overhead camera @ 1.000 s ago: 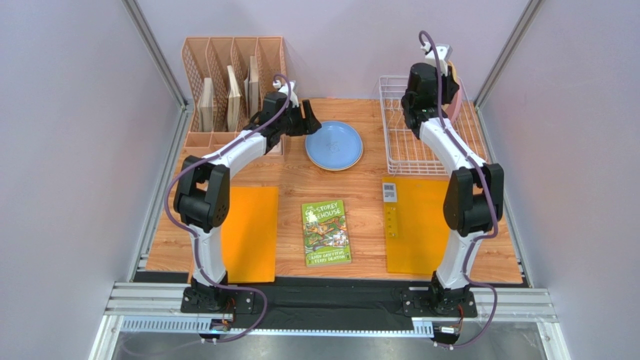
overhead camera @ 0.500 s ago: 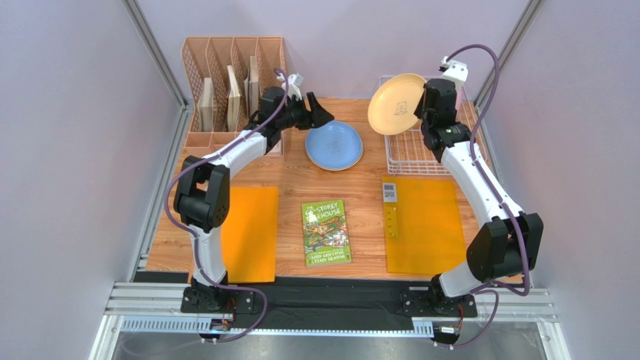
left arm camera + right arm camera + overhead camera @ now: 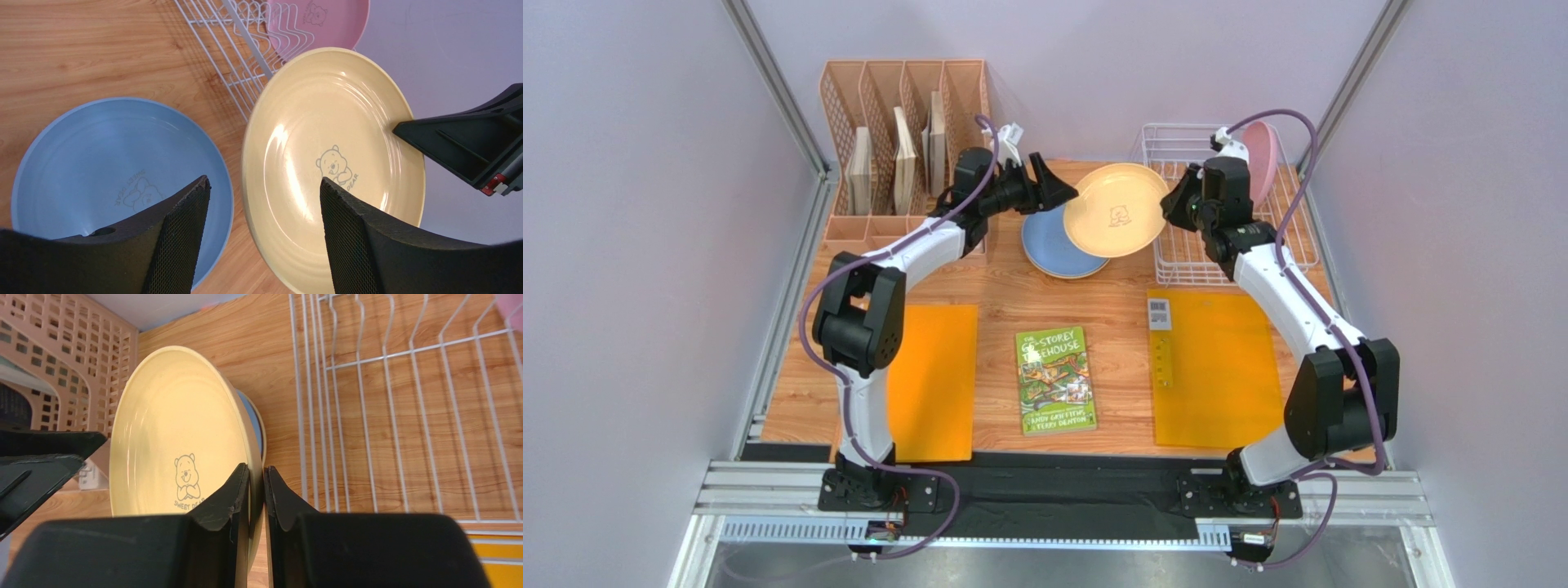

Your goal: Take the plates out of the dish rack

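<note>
**Cream plate (image 3: 1117,210) hanging over blue plate (image 3: 1051,251)**

A wooden table (image 3: 1112,325) between lilac walls (image 3: 646,245) is carrying orange mats (image 3: 934,380) and a tan organizer (image 3: 891,123) far left. The right gripper (image 3: 256,471) is pinching the cream plate's rim above the blue plate. The left gripper (image 3: 1048,192) is gaping alongside. A pink plate (image 3: 319,18) is standing in the dish rack (image 3: 1210,251), clearest from the left wrist.

The top external camera sits high above and behind the arm bases (image 3: 873,488), looking down and forward over the whole bench (image 3: 1001,294). The left wrist camera peers past its own left hand (image 3: 264,184), close over the yellow plate (image 3: 319,122) and blue plate (image 3: 116,165). The right wrist camera looks along the right hand (image 3: 256,471), very near that yellow plate. All three views share both plates and the dish rack (image 3: 1192,251).
</note>
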Action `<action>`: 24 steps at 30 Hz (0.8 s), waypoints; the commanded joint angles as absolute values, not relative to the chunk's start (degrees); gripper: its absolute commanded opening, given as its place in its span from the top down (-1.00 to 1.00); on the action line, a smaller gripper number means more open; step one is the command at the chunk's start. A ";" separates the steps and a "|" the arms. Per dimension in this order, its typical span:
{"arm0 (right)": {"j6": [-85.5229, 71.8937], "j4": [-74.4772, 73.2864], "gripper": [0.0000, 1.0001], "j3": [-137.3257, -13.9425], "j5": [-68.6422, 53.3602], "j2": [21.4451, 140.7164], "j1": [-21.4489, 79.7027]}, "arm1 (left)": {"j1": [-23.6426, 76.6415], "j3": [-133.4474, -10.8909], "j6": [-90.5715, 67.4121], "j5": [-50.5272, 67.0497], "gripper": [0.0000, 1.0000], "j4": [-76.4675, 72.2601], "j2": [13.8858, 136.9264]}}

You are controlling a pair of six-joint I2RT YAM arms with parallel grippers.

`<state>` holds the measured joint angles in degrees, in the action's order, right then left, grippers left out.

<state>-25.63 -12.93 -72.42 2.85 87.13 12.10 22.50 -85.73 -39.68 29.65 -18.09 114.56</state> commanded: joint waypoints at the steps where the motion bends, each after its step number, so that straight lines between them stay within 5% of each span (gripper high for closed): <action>1: -30.15 -5.36 0.72 -71.19 -3.95 86.83 12.39 | 22.68 -84.64 -40.08 28.57 -0.43 -20.83 114.61; 5: -31.46 -4.04 0.73 -70.05 -5.53 87.19 12.57 | 22.68 -84.64 -40.08 28.04 -0.42 -20.39 115.13; 9: -32.17 -3.08 0.75 -69.87 -7.03 87.80 12.57 | 22.85 -85.08 -40.25 28.48 -0.11 -19.95 115.93; 11: -32.34 -2.99 0.75 -69.96 -7.47 88.15 12.66 | 23.03 -85.17 -39.90 28.57 0.25 -19.78 116.01; 12: -32.43 -2.73 0.75 -70.05 -8.08 88.15 12.66 | 23.03 -85.08 -39.90 28.56 0.68 -19.69 116.02; 13: -32.61 -2.64 0.75 -70.05 -8.17 88.33 12.57 | 23.03 -85.17 -39.82 28.56 0.84 -19.60 116.10; 16: -32.52 -2.37 0.70 -70.31 -8.70 88.94 12.57 | 23.12 -85.25 -39.64 29.26 1.00 -19.60 116.28; 18: -32.08 -2.46 0.50 -70.49 -8.53 89.21 12.66 | 23.12 -84.99 -39.03 29.27 1.00 -19.42 116.11; 22: -29.80 -4.65 -0.22 -72.24 -5.46 89.38 12.57 | 23.12 -84.20 -35.88 25.85 1.00 -16.27 114.61; 24: -27.26 -7.37 -0.38 -73.47 -1.17 89.47 12.39 | 23.12 -84.11 -34.20 23.04 1.00 -13.46 113.56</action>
<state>-30.59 -6.66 -69.82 -6.63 89.10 12.34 22.87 -84.36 -38.26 26.44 -16.29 115.85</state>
